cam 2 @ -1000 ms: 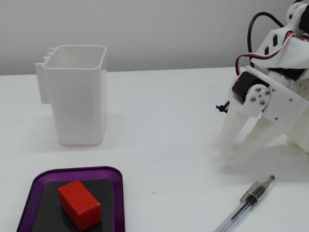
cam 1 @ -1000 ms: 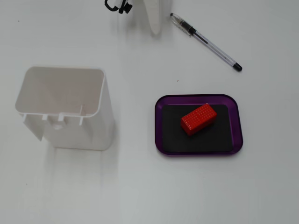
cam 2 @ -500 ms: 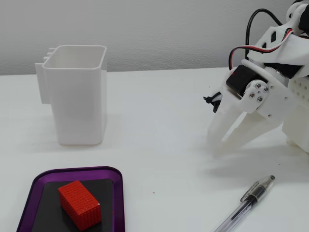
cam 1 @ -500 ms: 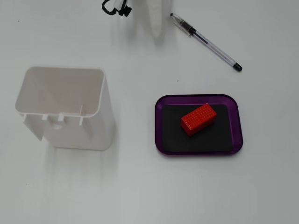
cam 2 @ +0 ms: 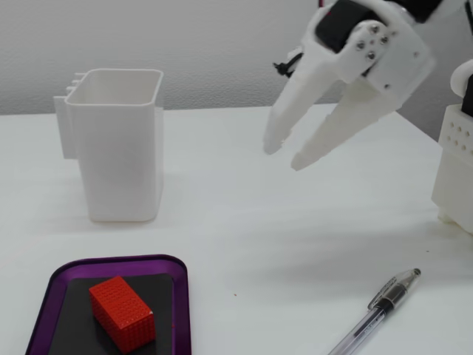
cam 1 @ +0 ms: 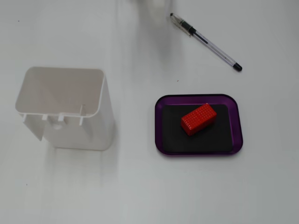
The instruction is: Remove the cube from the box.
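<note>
The red cube (cam 1: pixel 198 118) lies tilted on the black bottom of the purple box (cam 1: pixel 238 122), about at its middle in the view from above. The low side view shows the cube (cam 2: pixel 122 313) inside the box (cam 2: pixel 180 296) at the bottom left. My white gripper (cam 2: pixel 287 153) hangs high over the table at upper right of that view, well away from the box. Its fingers are spread apart and hold nothing. The view from above has only a faint blur at its top edge.
A tall white open-topped container (cam 1: pixel 65 109) stands left of the box, also seen as the container (cam 2: pixel 118 144) in the side view. A clear pen (cam 1: pixel 205 41) lies at the top right, and the pen (cam 2: pixel 377 307) lies at the lower right. The arm's white base (cam 2: pixel 454 174) stands at the right edge.
The gripper has risen off the table and swung left toward the middle, leaving the view from above. Cube, box, container and pen have not moved.
</note>
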### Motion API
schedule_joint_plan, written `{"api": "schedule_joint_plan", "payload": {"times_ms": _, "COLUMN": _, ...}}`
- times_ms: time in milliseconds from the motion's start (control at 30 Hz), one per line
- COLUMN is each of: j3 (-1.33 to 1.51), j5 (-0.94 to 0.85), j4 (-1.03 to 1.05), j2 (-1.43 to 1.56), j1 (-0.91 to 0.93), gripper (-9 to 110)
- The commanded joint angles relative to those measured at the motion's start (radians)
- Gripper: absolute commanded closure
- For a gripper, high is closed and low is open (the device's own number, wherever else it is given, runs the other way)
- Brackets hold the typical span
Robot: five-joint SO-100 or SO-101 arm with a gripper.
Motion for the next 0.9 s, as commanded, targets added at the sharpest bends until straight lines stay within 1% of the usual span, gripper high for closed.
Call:
{"api": "schedule_joint_plan", "payload": {"times_ms": 0, "j3": -0.382, "j5": 0.043, "j4": 0.066, "j2": -0.417, "j1": -0.009, "gripper": 90}}
{"api": "schedule_joint_plan", "payload": {"times_ms": 133, "j3": -0.739, "j5": 0.067, "j4": 0.199, "j2": -0.755, "j1": -0.071, "gripper": 86}}
{"api": "schedule_joint_plan", "payload": {"times_ms": 233, "j3": -0.962, "j5": 0.057, "j4": 0.295, "j2": -0.954, "j1": -0.112, "gripper": 85}}
{"api": "schedule_joint_plan", "payload": {"times_ms": 433, "j3": -1.302, "j5": 0.057, "j4": 0.367, "j2": -1.238, "j1": -0.121, "gripper": 85}}
{"api": "schedule_joint_plan", "payload": {"times_ms": 633, "j3": -1.493, "j5": 0.035, "j4": 0.387, "j2": -1.408, "j1": -0.118, "gripper": 84}}
{"api": "schedule_joint_plan", "payload": {"times_ms": 867, "j3": -1.52, "j5": 0.011, "j4": 0.385, "j2": -1.486, "j1": -0.12, "gripper": 82}}
